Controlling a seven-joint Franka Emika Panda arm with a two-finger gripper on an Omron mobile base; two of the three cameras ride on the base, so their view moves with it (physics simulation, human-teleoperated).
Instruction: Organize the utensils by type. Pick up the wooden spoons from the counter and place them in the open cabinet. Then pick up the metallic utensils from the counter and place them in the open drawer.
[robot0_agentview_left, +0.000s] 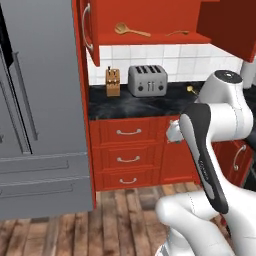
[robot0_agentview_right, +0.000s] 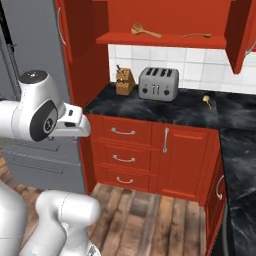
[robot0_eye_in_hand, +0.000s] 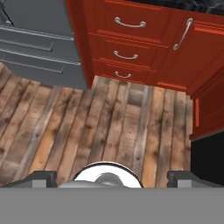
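Claw (robot0_eye_in_hand: 112, 177) open, wooden spoons (robot0_agentview_left: 131, 30) well apart

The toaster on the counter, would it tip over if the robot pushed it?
Probably not. The toaster looks wide, low and boxy, sitting flat on the counter, so it would likely slide. Its shiny metal sides may be slippery for the fingers.

Glossy white rounded arm (robot0_agentview_left: 220, 107); black link panel; dark grey joint caps

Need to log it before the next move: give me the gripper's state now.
Gripper: open, jaws wide apart, holding nothing, pointed down at the wooden floor.
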